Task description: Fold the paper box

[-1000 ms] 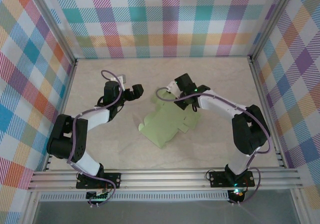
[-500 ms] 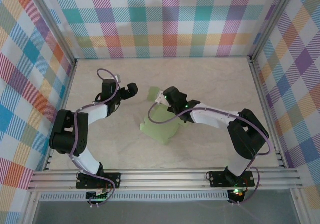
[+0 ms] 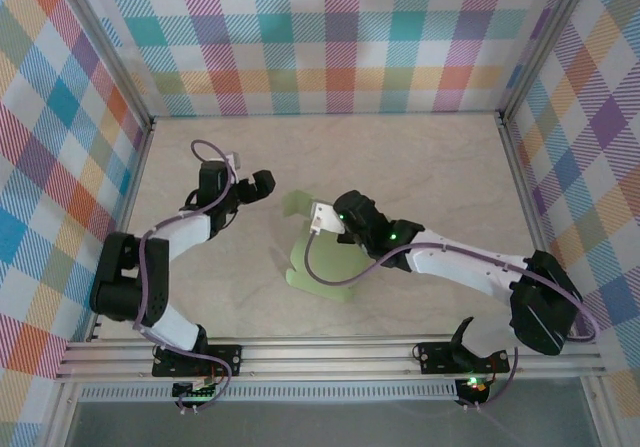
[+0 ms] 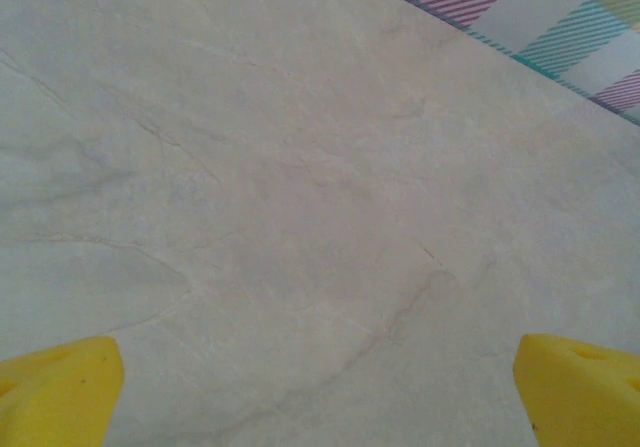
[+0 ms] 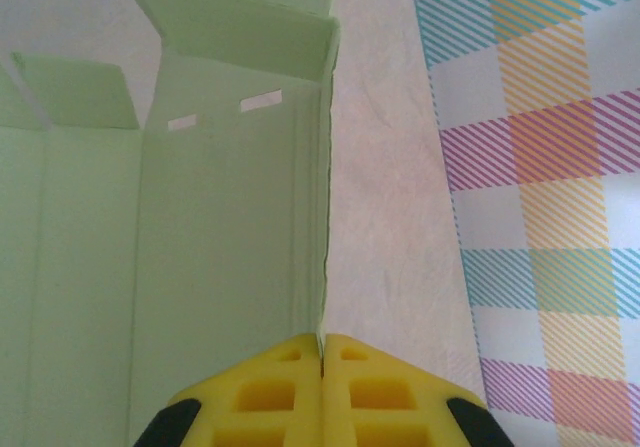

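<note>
Pale marbled table with bright checked walls around it is what I see from above. My right gripper has its yellow fingers pressed tight together. The thin edge of the paper box runs straight into the line between them, so it is pinching the card. The green sheet spreads out ahead of the fingers and off to their left, with two small slots and some flaps further out. Its left side and far end are cut off by the picture edge. From above, the right arm lies over the middle of the sheet, so I cannot see its full shape, and the fingertips are hard to make out there. My left gripper is spread wide, with two yellow tips poking in at the bottom corners. Bare table lies between and ahead of them. From above, it sits apart from the card, off to the card's left.
</note>
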Controlling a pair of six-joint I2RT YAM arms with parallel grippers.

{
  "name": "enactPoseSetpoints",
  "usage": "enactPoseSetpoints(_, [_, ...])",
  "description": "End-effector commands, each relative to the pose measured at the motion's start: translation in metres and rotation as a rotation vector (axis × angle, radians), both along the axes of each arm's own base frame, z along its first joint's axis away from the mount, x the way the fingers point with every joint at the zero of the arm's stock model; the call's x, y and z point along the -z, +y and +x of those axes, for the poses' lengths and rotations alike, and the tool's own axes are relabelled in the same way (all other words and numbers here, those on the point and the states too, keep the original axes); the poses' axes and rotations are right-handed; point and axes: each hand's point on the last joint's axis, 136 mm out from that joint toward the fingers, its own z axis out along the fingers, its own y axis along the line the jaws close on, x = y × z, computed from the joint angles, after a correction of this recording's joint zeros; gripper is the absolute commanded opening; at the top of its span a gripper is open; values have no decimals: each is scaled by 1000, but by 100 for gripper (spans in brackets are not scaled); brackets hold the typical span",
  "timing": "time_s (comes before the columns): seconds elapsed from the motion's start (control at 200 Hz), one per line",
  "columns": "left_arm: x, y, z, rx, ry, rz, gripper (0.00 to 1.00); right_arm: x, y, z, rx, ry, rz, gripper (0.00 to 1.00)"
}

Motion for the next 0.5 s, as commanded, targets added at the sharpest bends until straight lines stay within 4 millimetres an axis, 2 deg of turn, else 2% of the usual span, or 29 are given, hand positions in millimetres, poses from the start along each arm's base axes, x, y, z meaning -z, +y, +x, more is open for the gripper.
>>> enactPoseSetpoints(0.0, [-16,3,-12,43,-101,64,100,21,-5,-10,-79,13,-120,0])
enactPoseSetpoints(0.06, [-24,-4,-18,104,-160,106,100,26,-5,-12,-122,0,-164,0])
enactPoseSetpoints(0.19, [-17,-13,-19,198,-146,161,100,38,-9,-16,-209,-21,-242,0])
enactPoseSetpoints(0.295, [-9,-27,-13,295,-159,195,100,40,-12,-18,-262,-26,-251,0])
enactPoseSetpoints(0.405, [-15,-39,-6,361,-215,206,100,41,-18,-16,-295,-55,-254,0])
enactPoseSetpoints(0.495, [-12,-52,-6,434,-201,215,100,41,-22,-16,-306,-78,-253,0])
